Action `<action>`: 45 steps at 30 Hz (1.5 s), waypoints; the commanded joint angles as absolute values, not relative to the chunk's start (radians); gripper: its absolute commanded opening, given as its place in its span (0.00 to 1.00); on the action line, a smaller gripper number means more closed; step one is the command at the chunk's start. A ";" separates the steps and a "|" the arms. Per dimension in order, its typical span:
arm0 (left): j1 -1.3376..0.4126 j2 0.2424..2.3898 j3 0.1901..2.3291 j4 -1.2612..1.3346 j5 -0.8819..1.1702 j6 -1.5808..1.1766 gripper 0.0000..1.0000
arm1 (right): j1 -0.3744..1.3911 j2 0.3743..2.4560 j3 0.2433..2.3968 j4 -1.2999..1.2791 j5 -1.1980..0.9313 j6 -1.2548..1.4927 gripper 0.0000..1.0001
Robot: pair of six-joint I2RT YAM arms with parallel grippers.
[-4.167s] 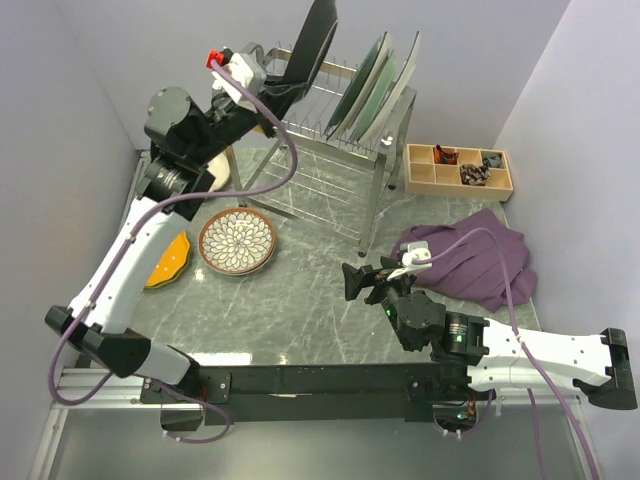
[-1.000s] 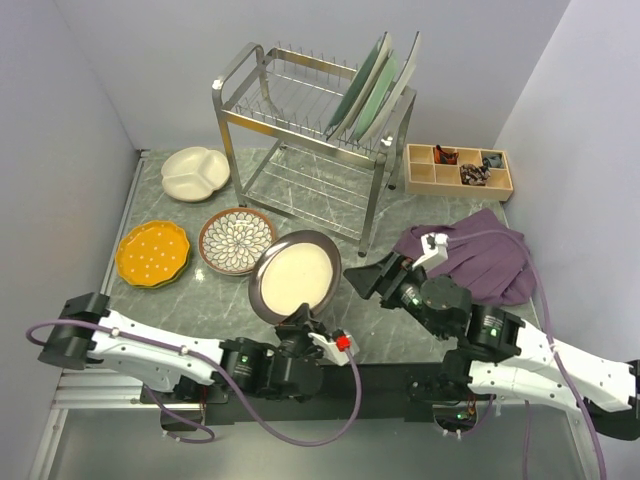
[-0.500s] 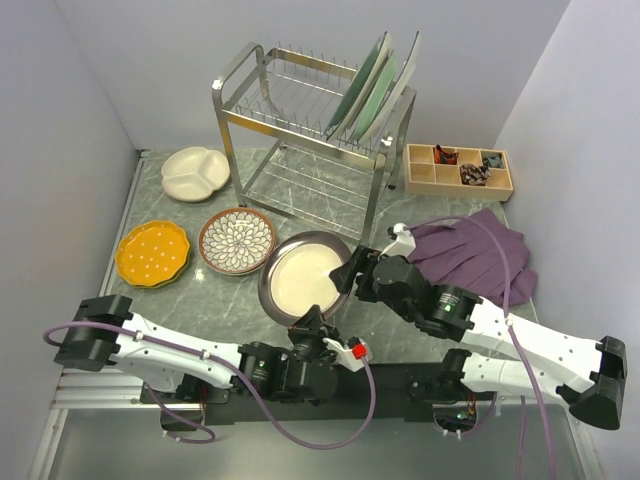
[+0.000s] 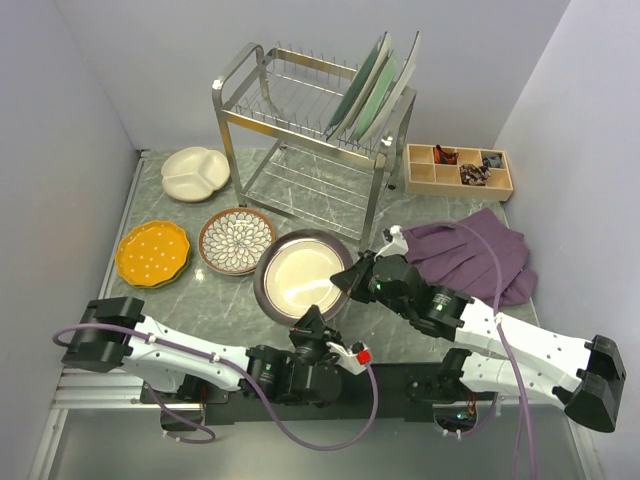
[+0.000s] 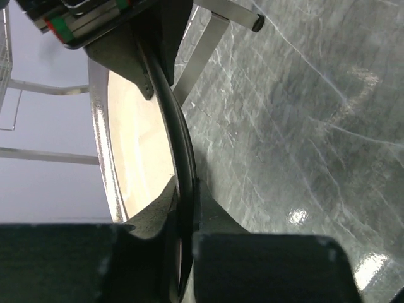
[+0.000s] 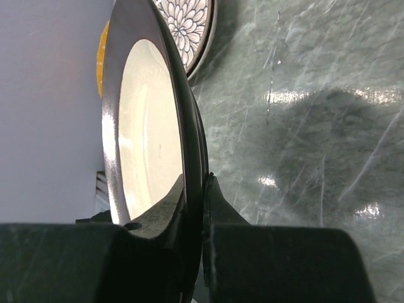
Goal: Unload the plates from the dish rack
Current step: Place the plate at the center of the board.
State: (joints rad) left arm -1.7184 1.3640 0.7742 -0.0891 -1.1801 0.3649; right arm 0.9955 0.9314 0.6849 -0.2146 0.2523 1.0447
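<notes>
Grey marble tabletop (image 4: 200, 300) between lilac walls (image 4: 150, 60). Left gripper (image 4: 316, 322) and right gripper (image 4: 345, 280) each clamp the rim of the dark-rimmed cream plate (image 4: 298, 275), just beside the brown petal-patterned plate (image 4: 237, 240).

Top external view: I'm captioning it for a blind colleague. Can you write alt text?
Both arms grip a dark-rimmed cream plate over the marble table, left tool on its near edge, right tool on its right edge. Three plates stand in the dish rack behind; three others lie at the left.
</notes>
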 commanded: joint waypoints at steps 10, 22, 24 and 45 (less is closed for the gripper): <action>-1.686 1.374 0.784 -0.006 -1.216 0.292 0.86 | 0.911 0.744 0.542 0.063 0.123 1.054 0.00; -1.683 1.188 0.793 0.003 -0.838 0.058 0.99 | 0.756 0.788 0.548 0.117 0.064 1.016 0.00; -1.672 1.061 0.787 -0.029 -0.773 -0.006 1.00 | 0.723 0.796 0.534 0.133 0.035 1.002 0.00; -1.597 0.552 1.094 -0.436 -0.779 -0.380 0.99 | 1.124 1.555 0.879 0.482 0.055 1.088 0.00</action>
State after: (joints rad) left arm -1.6001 0.5533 1.0714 -0.3824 -0.7570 -0.3611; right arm 1.0943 1.4746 0.6998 0.1875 0.0525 1.0172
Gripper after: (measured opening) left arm 0.995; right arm 0.171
